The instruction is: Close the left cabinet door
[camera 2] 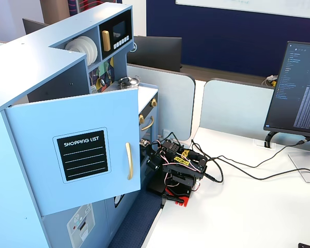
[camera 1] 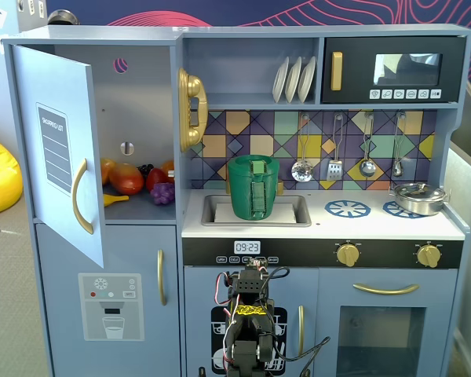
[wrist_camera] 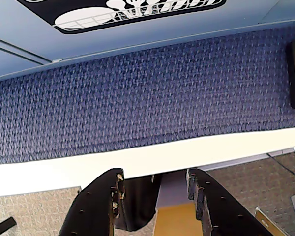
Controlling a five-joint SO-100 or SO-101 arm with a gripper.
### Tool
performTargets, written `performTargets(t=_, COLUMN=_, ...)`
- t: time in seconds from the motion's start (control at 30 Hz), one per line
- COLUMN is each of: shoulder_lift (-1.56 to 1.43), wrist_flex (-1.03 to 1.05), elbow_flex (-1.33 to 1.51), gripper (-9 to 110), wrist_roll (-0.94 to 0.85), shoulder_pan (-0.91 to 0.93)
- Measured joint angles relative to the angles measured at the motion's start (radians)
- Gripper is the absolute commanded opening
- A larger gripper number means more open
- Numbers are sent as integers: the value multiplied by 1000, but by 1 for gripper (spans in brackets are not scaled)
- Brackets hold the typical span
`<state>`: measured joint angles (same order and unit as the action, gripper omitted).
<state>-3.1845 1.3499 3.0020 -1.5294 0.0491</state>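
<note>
The left cabinet door [camera 1: 59, 149], light blue with a black "SHOPPING LIST" board and a curved gold handle [camera 1: 78, 196], stands swung wide open on the toy kitchen's upper left. It also shows in the other fixed view [camera 2: 77, 155], sticking out over the floor. My arm [camera 1: 247, 330] sits folded low in front of the kitchen's lower middle, well below and right of the door, touching nothing. In the wrist view my gripper [wrist_camera: 155, 177] is open and empty, its black fingers [wrist_camera: 101, 201] pointing down at the white table edge [wrist_camera: 137, 160] and blue carpet.
Toy fruit [camera 1: 133, 181] lies inside the open cabinet. A gold phone [camera 1: 191, 108] hangs beside it and a green pot [camera 1: 253, 187] sits in the sink. The ice-dispenser door [camera 1: 110, 306] is below. A monitor [camera 2: 299, 88] and cables [camera 2: 237, 165] are on the white desk.
</note>
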Motion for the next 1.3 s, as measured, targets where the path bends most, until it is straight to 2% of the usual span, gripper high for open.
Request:
performTargets(t=0.4, shoulder_lift=0, wrist_flex=0, elbow_flex=0, gripper=0, wrist_roll=-3, shoulder_pan=58)
performTargets(t=0.53, shoulder_lift=0, wrist_flex=0, elbow_flex=0, gripper=0, wrist_roll=-15, shoulder_pan=-28)
performTargets(t=0.7, shoulder_lift=130, wrist_flex=-26, elbow_flex=-110, gripper=0, wrist_roll=5, shoulder_pan=-350)
performTargets(t=0.9, shoulder_lift=265, wrist_flex=-267, elbow_flex=-291, gripper=0, wrist_roll=-25, shoulder_pan=-815)
performTargets(t=1.07, shoulder_lift=293, wrist_flex=-517, elbow_flex=-308, gripper=0, wrist_roll=-202, shoulder_pan=-1134)
performTargets(t=1.3, shoulder_lift=334, wrist_flex=-857, elbow_flex=-307, gripper=0, wrist_roll=-445, shoulder_pan=-1480)
